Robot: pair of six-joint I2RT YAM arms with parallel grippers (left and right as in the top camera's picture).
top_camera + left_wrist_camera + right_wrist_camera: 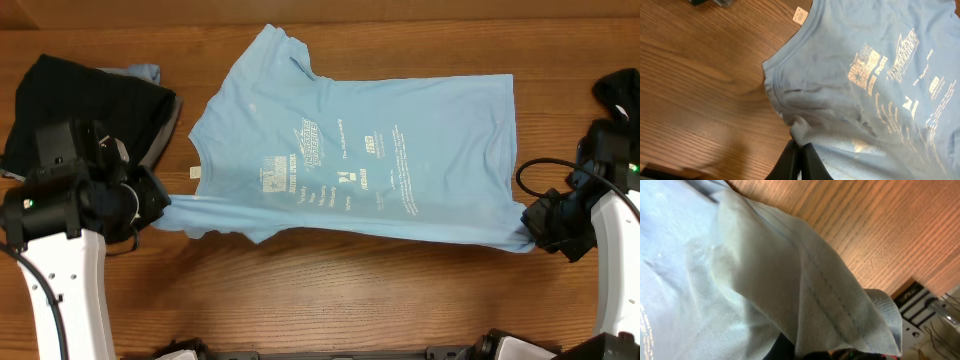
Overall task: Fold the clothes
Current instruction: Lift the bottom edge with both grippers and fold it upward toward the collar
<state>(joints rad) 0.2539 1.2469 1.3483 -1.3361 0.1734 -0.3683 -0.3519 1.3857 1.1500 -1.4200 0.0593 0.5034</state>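
Left tool [163, 206]: clenched on a bunched edge of the T-shirt [380, 150] at its near-left corner, by the sleeve. In the left wrist view the dark fingers [788, 165] pinch a ribbed fold of blue cloth with no gap between them.
Right tool [528, 228]: clenched on the near-right hem corner of the T-shirt. In the right wrist view the cloth drapes over the tool and hides most of it.
T-shirt position: lying on the surface [330, 300] at the centre of the overhead view, printed side up, neck toward the left arm, hem toward the right arm.
T-shirt condition: light blue, short-sleeved, with the far sleeve spread out. The near edge runs in a line between the two tools, and there are slight creases.
Print [340, 165]: white text and logos across the chest, reading sideways in the overhead view.
Tag [195, 173]: small and pale, at the neck opening.
Black garment [70, 95]: crumpled at the far-left corner, apart from the T-shirt, with a grey edge showing at its side.
Surface finish: brown wood grain.
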